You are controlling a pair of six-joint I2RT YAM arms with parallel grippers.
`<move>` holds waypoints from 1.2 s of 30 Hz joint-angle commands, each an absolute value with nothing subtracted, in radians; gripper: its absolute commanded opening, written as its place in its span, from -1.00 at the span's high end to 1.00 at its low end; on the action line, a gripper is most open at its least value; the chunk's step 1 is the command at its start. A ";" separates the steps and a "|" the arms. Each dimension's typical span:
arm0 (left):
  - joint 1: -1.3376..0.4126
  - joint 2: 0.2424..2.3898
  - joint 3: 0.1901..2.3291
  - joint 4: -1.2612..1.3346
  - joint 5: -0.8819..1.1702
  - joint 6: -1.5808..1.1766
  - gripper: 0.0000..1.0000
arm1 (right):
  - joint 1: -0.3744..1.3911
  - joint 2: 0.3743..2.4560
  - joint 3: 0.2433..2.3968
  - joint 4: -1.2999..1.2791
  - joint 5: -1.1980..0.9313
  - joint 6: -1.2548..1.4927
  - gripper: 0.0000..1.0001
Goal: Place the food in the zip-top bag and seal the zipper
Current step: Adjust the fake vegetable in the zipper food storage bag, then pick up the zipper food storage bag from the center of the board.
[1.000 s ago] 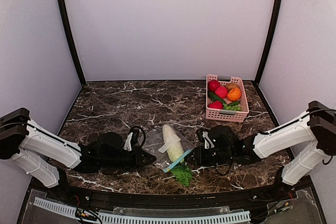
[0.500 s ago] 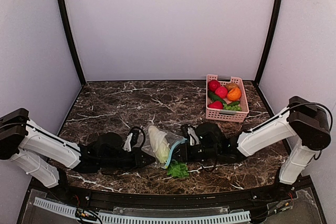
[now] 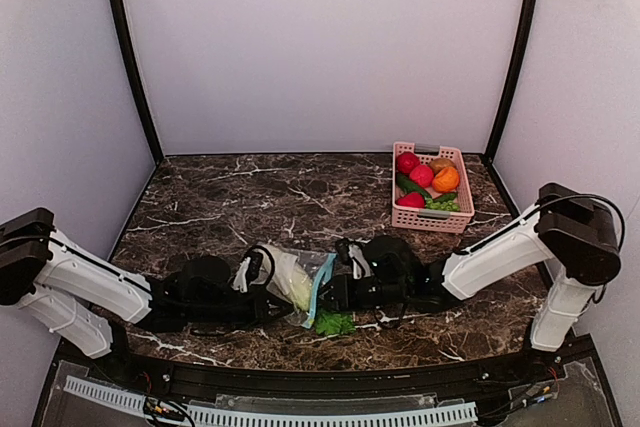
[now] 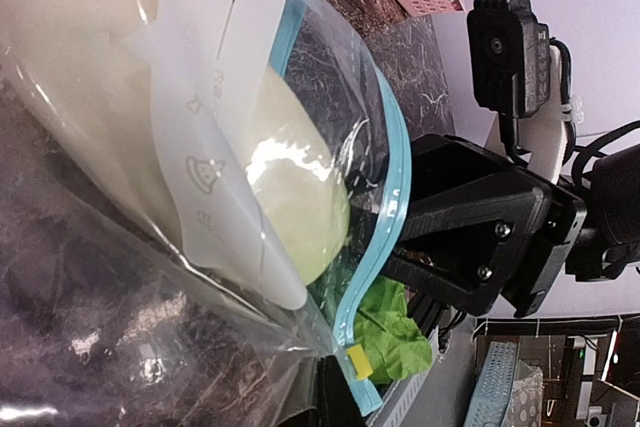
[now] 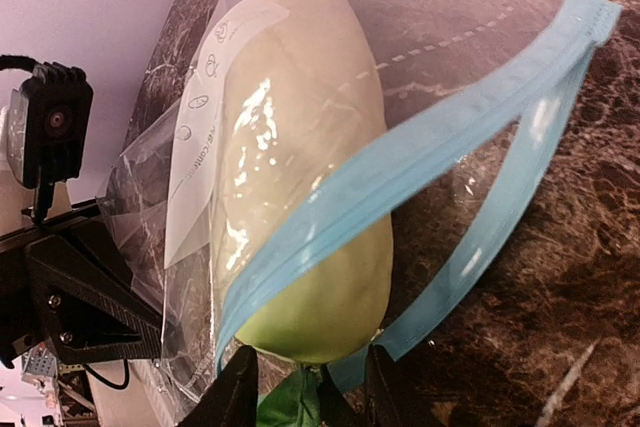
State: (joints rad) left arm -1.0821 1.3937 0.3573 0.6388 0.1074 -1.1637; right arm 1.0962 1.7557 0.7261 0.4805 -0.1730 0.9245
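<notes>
The clear zip-top bag (image 3: 292,277) lies at the table's near middle. Its teal zipper (image 5: 400,162) gapes open. The pale gourd (image 5: 300,177) lies mostly inside, with its greener end poking out of the mouth. My right gripper (image 5: 310,352) is open around the green stem just below that end, and the leafy green (image 3: 333,324) hangs below it. My left gripper (image 4: 335,387) is shut on the bag's corner beside the zipper (image 4: 385,207). In the top view the left gripper (image 3: 272,299) and the right gripper (image 3: 338,292) face each other across the bag.
A pink basket (image 3: 430,219) at the back right holds red and orange toy produce, a slim dark-green pepper (image 3: 411,185) and small green pieces (image 3: 446,204). Dark marble table (image 3: 220,197) with walls on three sides.
My right gripper has moved left with the gourd, sliding it deeper into the bag. The zipper edge has risen over the gourd. The left arm has barely moved.
</notes>
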 commanded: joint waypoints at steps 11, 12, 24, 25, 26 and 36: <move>-1.088 1.259 0.306 0.525 0.045 -1.147 0.99 | 1.087 1.485 0.572 0.346 -0.042 0.941 -0.33; -1.086 1.265 0.307 0.528 0.047 -1.147 0.99 | 1.083 1.491 0.575 0.352 -0.048 0.944 -0.35; -1.086 1.279 0.313 0.516 0.048 -1.144 0.99 | 1.037 1.634 0.685 0.438 -0.157 0.962 -0.22; -1.087 1.280 0.313 0.513 0.048 -1.144 0.99 | 1.038 1.647 0.694 0.447 -0.164 0.962 -0.20; -1.086 1.280 0.313 0.512 0.048 -1.143 0.99 | 1.038 1.659 0.701 0.459 -0.175 0.964 -0.18; -1.087 1.278 0.312 0.488 0.044 -1.138 0.99 | 1.036 1.769 0.791 0.497 -0.244 0.978 0.07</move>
